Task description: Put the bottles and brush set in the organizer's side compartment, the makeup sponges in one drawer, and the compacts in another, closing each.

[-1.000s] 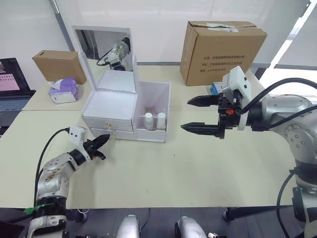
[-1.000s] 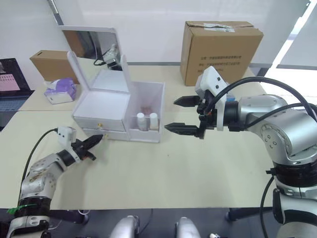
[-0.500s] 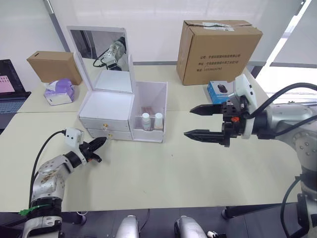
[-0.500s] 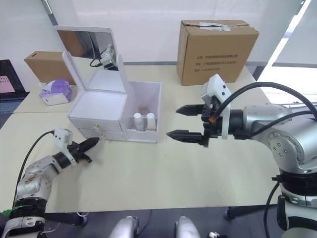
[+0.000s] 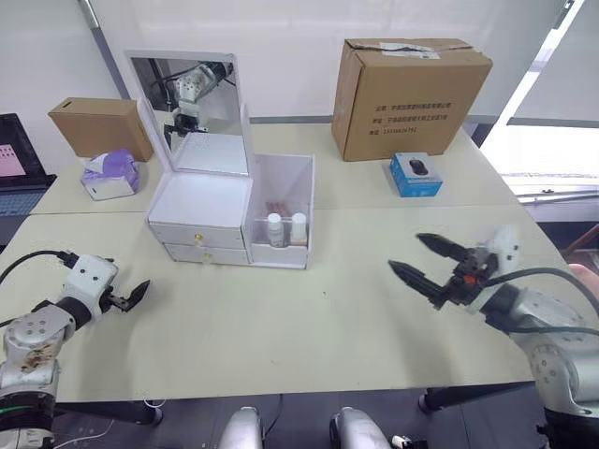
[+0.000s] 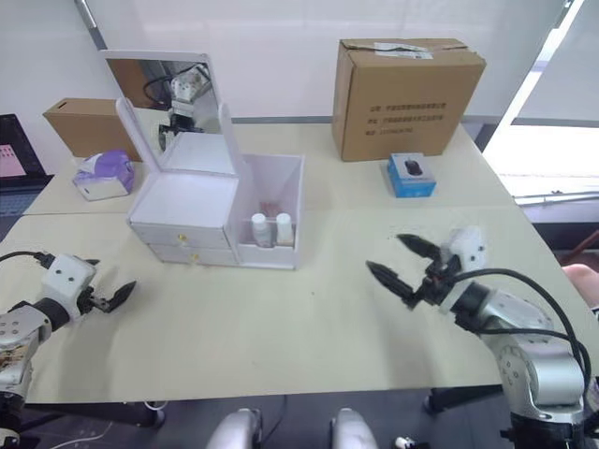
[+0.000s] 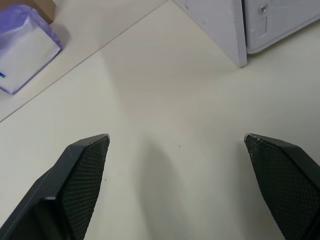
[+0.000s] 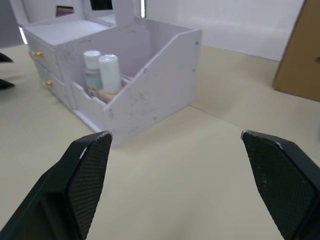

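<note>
Seeing my left pincer (image 5: 131, 295) spread, empty, near tissue pack (image 5: 110, 174) | organizer (image 5: 201, 210) mid-tabletop (image 5: 299, 318), drawers shut, bottles (image 5: 285, 229) upright in side compartment (image 5: 281, 201) | cardboard box (image 5: 412, 94), mouse box (image 5: 416, 174) behind | right pincer (image 5: 426, 267) spread, empty.

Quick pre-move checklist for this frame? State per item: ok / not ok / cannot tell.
1. Bottles standing in the side compartment: ok, both upright with caps up.
2. Brush set in the same compartment: cannot tell; something pinkish shows behind the bottles, no more.
3. Both drawers of the organizer closed: ok, fronts look flush, gold knobs showing.
4. Sponges and compacts stowed: cannot tell; drawer contents are hidden.
5. Left tool empty and away from the organizer: ok, open over the table.
6. Right tool empty: ok, open, holding nothing.
</note>
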